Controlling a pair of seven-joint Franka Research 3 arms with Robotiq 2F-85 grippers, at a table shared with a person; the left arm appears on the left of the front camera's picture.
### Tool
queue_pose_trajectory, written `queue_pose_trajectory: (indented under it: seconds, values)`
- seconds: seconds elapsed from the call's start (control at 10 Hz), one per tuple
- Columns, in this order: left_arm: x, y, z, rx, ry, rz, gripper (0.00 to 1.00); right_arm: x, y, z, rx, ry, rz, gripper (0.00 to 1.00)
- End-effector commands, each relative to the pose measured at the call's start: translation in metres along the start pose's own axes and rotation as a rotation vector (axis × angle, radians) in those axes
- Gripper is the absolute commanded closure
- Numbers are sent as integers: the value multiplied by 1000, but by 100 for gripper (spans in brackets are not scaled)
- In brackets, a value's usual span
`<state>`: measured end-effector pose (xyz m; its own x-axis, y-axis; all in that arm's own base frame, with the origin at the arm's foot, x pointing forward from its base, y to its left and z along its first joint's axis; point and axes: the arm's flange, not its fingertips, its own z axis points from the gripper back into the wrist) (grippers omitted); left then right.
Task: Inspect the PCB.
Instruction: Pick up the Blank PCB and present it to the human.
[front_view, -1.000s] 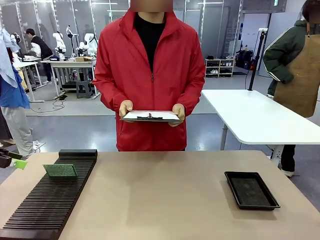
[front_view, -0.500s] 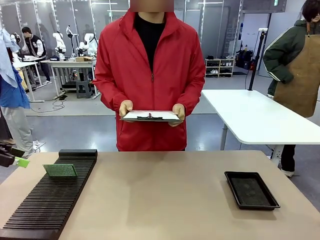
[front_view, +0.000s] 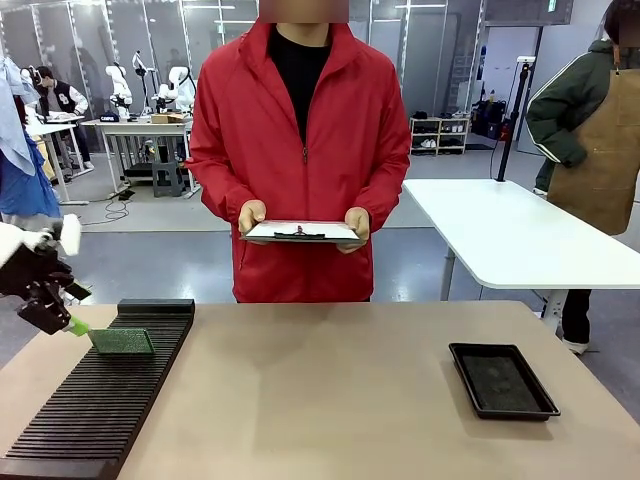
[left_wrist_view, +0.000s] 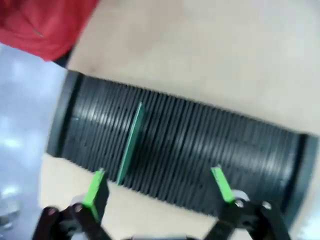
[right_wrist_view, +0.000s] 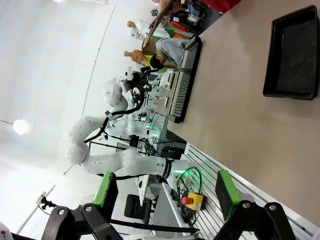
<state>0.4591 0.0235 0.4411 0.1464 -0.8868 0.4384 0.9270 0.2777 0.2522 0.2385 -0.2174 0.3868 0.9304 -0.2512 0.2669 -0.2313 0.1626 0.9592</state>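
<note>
Left pincer (left_wrist_view: 158, 171) spread wide, PCB (left_wrist_view: 130, 142) upright in black rack (left_wrist_view: 210, 145)

The PCB (front_view: 121, 341) is green, the ribbed rack (front_view: 90, 410) black.

Left wrist view — slotted rack (left_wrist_view: 210, 145) and PCB (left_wrist_view: 130, 143) both blurred.
</note>
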Motion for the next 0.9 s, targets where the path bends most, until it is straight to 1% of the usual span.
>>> queue_pose_trajectory:
  seconds: [0.0, 0.1, 0.2, 0.3, 0.4, 0.6, 0.7, 0.8]
  values:
    - [-3, 27, -4, 45, 112, -169, 0, 0, 1, 0, 10, -2, 5, 0]
    - [-2, 30, -13, 73, 178, -168, 0, 0, 1, 0, 10, -2, 5, 0]
    - [-4, 33, -22, 56, 189, -191, 0, 0, 1, 0, 10, -2, 5, 0]
    - [-8, 36, -27, 49, 221, -200, 0, 0, 1, 0, 10, -2, 5, 0]
    - [-11, 39, -30, 28, 218, -186, 0, 0, 1, 0, 10, -2, 5, 0]
    - [-13, 39, -24, 25, 199, -166, 0, 0, 1, 0, 10, -2, 5, 0]
    - [-13, 30, -17, -32, 171, -120, 0, 0, 1, 0, 10, -2, 5, 0]
    - [-16, 34, -29, 17, 210, -190, 0, 0, 1, 0, 10, -2, 5, 0]
